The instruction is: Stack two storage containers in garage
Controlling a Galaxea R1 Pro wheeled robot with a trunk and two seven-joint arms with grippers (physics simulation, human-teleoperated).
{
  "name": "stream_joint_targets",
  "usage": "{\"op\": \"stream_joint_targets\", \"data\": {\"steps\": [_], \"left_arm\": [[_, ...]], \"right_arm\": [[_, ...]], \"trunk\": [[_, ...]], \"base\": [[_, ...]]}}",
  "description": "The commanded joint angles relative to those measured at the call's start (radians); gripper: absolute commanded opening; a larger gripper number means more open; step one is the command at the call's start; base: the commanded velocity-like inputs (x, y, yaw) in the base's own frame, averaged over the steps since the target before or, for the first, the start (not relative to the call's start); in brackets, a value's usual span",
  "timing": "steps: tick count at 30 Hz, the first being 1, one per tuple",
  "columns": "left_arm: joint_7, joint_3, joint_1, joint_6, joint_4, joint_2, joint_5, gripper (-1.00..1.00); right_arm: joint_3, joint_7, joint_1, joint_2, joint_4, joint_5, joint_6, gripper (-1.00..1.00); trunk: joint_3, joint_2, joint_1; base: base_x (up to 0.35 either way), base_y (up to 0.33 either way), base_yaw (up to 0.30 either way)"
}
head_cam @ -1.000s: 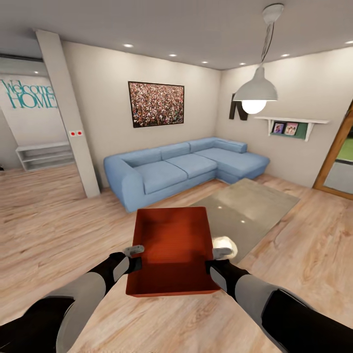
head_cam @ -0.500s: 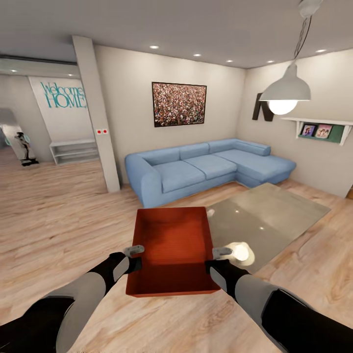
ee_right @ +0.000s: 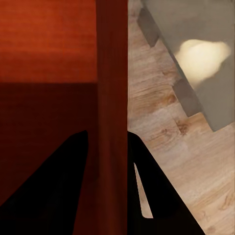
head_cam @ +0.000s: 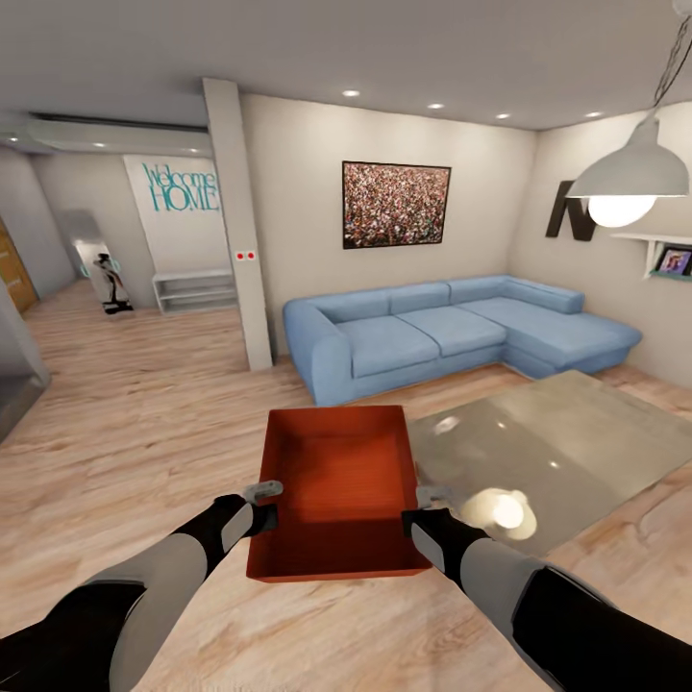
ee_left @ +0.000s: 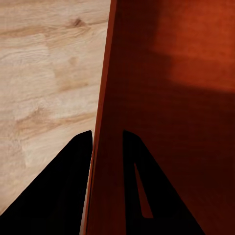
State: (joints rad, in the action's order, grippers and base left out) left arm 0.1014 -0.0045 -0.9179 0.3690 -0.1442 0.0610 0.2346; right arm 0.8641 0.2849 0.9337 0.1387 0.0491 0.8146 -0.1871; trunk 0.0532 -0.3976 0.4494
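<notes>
Orange-red wall sits pinched in each gripper: the left gripper (head_cam: 269, 502) clamps the bin (head_cam: 336, 481) by its left wall, the right gripper (head_cam: 428, 507) by its right wall, fingers either side of the rim in both wrist views. Across the last second the view has swung left; the sofa (head_cam: 452, 332) and glass table (head_cam: 567, 442) slide rightward, a hallway opens. That reads as turning toward the garage. Inside, the bin is empty.
</notes>
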Motion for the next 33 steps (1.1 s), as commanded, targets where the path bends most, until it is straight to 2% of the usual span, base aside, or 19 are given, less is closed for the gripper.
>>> {"op": "stream_joint_targets", "data": {"steps": [1,33], "left_arm": [[0.012,0.031,-0.001,0.007,-0.003,0.0,-0.029,-1.0],[0.012,0.031,-0.001,0.007,-0.003,0.0,-0.029,-1.0]], "right_arm": [[0.024,0.003,0.0,0.005,0.011,0.015,-0.006,-1.0],[0.024,0.003,0.001,0.005,0.011,0.015,-0.006,-1.0]], "trunk": [[0.002,-0.002,0.001],[0.002,-0.002,0.001]], "base": [[0.0,0.0,0.268],[0.0,0.0,0.269]]}}
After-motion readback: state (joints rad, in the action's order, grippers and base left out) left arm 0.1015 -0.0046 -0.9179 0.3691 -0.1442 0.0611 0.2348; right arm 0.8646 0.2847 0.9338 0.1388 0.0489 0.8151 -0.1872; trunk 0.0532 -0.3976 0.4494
